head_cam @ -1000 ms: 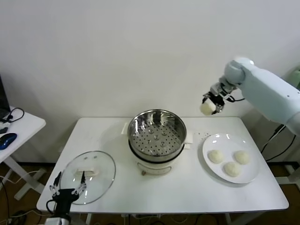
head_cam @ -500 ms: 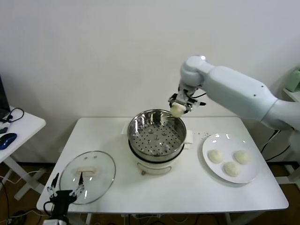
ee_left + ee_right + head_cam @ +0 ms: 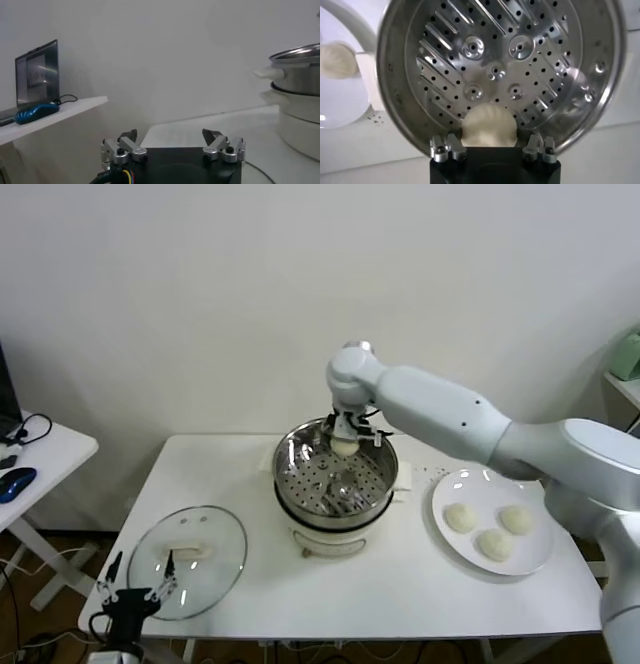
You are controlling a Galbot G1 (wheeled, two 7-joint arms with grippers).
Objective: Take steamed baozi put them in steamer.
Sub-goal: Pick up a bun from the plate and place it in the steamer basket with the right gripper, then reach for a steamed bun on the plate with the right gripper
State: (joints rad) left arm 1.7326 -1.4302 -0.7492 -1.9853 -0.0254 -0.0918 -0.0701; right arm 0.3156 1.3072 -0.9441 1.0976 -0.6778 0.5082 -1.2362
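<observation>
The steamer (image 3: 335, 480) stands mid-table, a shiny steel pot with a perforated tray on a cream base. My right gripper (image 3: 343, 445) hangs over its far rim, shut on one cream-white steamed baozi (image 3: 488, 127). In the right wrist view the steamer's perforated tray (image 3: 510, 65) lies bare below the held bun. Three more baozi (image 3: 489, 531) rest on the white plate (image 3: 446, 490) at the right. My left gripper (image 3: 135, 594) stays parked low at the table's front left corner, fingers (image 3: 129, 136) spread open with nothing between them.
A round glass lid (image 3: 187, 560) lies flat on the table's left front, right by the left gripper. A side table (image 3: 45, 459) with a blue mouse (image 3: 16, 483) stands further left. The white wall is close behind the steamer.
My right arm has swung left with the baozi, from above the plate's far side to over the steamer. The left arm has barely shifted.
</observation>
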